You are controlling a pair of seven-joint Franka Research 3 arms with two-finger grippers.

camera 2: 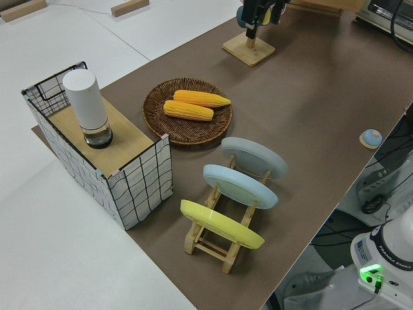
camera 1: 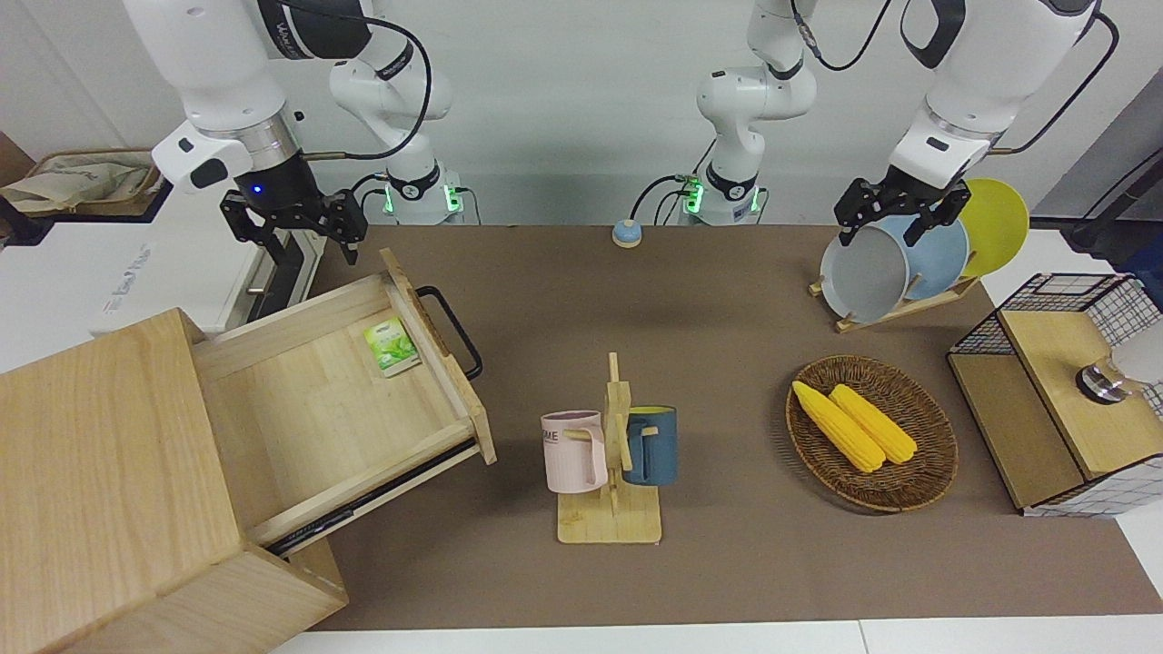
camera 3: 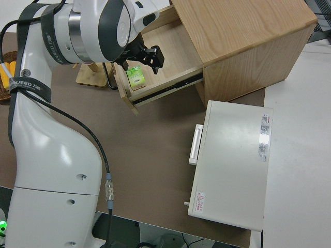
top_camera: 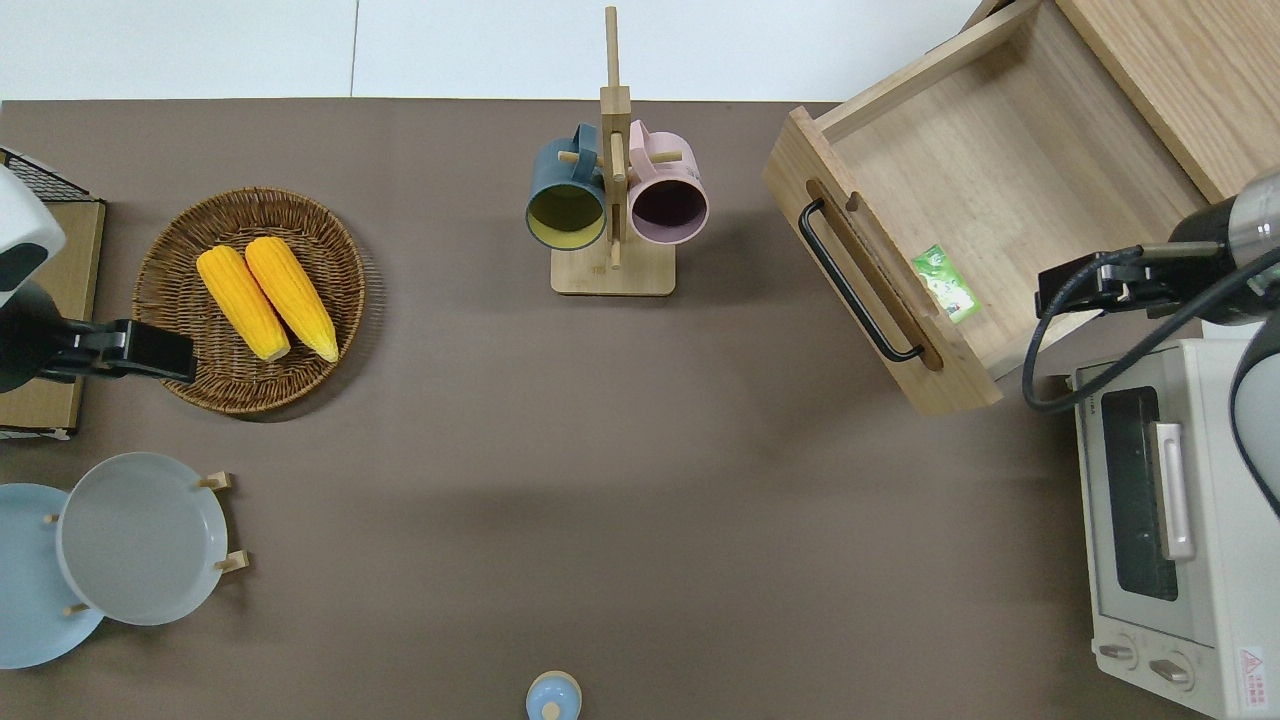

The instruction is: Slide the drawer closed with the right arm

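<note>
on the desk (top_camera: 640, 450): two robot arms, each with one end effector; one wooden cabinet (camera 1: 100, 472) with one open drawer (top_camera: 960, 200) holding one green packet (top_camera: 946, 283); two mugs, one pink (camera 1: 574, 451) and one blue (camera 1: 652, 444), on one rack; two corn cobs (top_camera: 265, 300) in one wicker basket (top_camera: 175, 380); three plates (camera 2: 235, 194) in one stand; one toaster oven (top_camera: 1170, 520); one wire-mesh box (camera 2: 139, 174).

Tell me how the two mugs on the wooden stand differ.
The pink mug is pale pink with dark lettering on its side; the blue mug is dark blue with a yellow inside. The pink mug hangs on the side of the stand toward the right arm's end of the table, the blue mug toward the left arm's. Both hang by their handles from pegs and look alike in size and shape.
</note>
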